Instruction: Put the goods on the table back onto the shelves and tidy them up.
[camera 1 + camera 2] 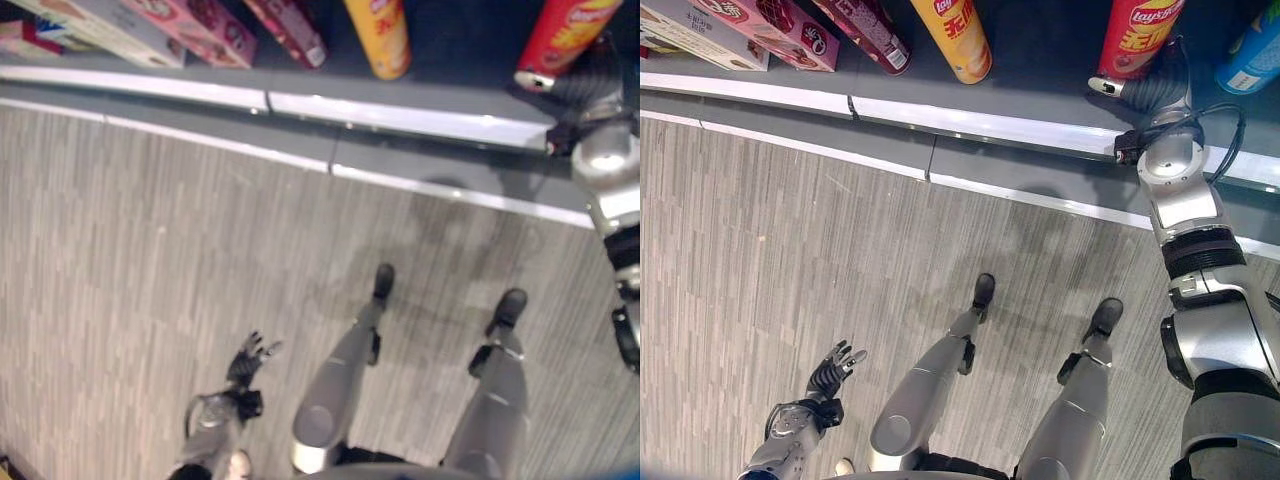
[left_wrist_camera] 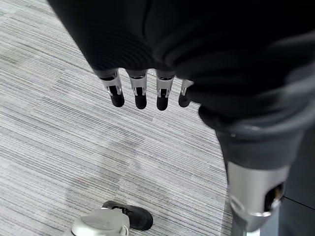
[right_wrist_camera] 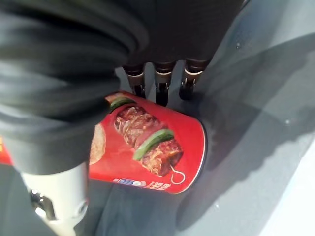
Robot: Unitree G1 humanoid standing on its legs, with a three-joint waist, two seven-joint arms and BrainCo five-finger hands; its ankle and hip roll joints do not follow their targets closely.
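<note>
A red chips can (image 1: 1135, 35) stands on the dark bottom shelf (image 1: 1040, 60) at the right. My right hand (image 1: 1155, 85) reaches in beside its base. In the right wrist view the fingers (image 3: 162, 91) are beside the red can (image 3: 147, 142) and the hand is wide open, not closed on it. My left hand (image 1: 830, 372) hangs low at my left side over the carpet, open and holding nothing, its fingers (image 2: 140, 96) straight.
On the same shelf stand a yellow chips can (image 1: 955, 35), a dark red box (image 1: 870, 30), pink and white boxes (image 1: 770, 25) at the left and a blue pack (image 1: 1252, 55) at the far right. The shelf's white front edge (image 1: 980, 125) runs above striped grey carpet (image 1: 790, 250).
</note>
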